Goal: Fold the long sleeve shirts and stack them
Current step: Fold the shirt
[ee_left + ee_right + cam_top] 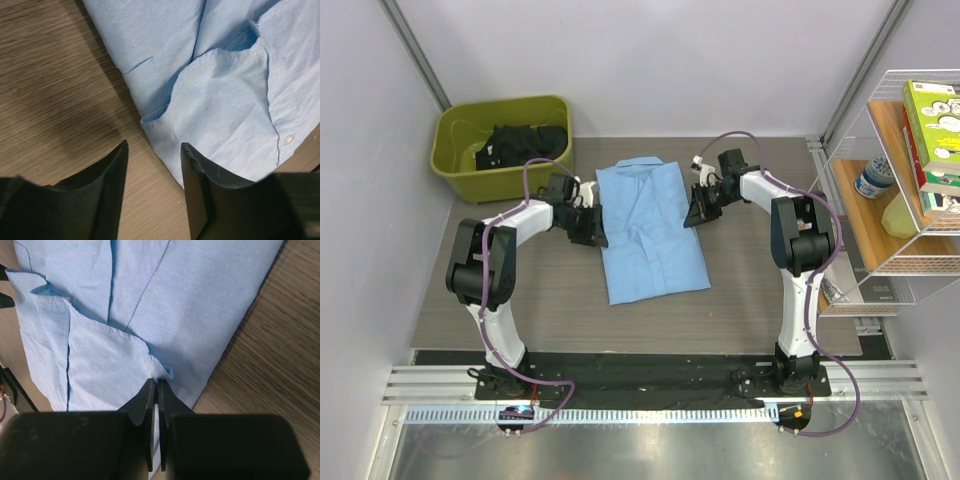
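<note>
One light blue long sleeve shirt [650,225] lies flat mid-table, collar at the far end, sleeves folded in over the body. My left gripper [592,225] sits at its left edge and is open. In the left wrist view the left gripper [154,145] has bare wood between its fingers, with the shirt's edge [220,100] just beyond the tips. At the shirt's right edge, my right gripper [700,208] is shut. In the right wrist view the right gripper [157,382] pinches a small ridge of the shirt's cloth [100,360] near the shirt's edge.
A green bin [455,165] holding dark clothes [525,140] stands at the far left. A wire shelf [900,180] with books and a bottle stands at the right. Bare wooden table [750,290] surrounds the shirt.
</note>
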